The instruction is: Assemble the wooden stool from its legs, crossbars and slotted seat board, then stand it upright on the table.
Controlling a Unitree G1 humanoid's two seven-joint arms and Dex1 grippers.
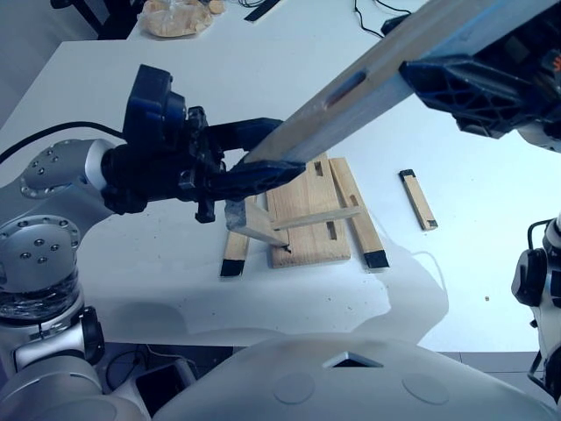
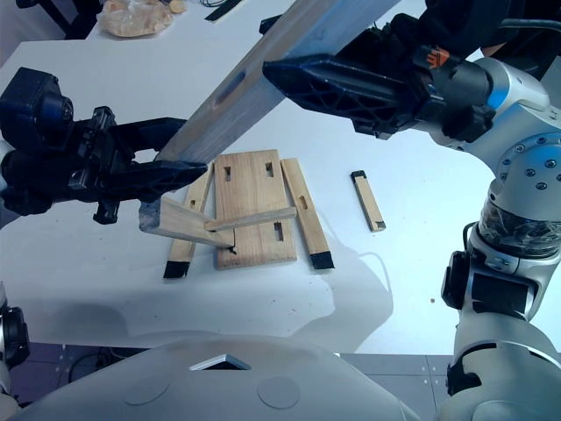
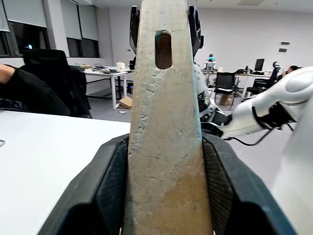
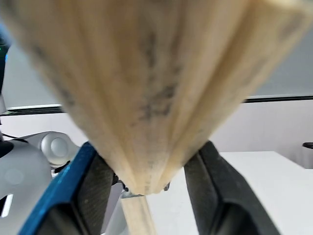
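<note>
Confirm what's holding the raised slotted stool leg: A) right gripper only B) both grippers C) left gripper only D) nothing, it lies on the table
B: the left gripper clamps the stool leg at its lower end, and the right gripper clamps it higher up.

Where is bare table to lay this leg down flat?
Free: the table right of the short piece, and the wide far stretch between the bag and the board. Also the near strip before the board. Crowded: the board itself, flanked by legs and crossed by a crossbar.
</note>
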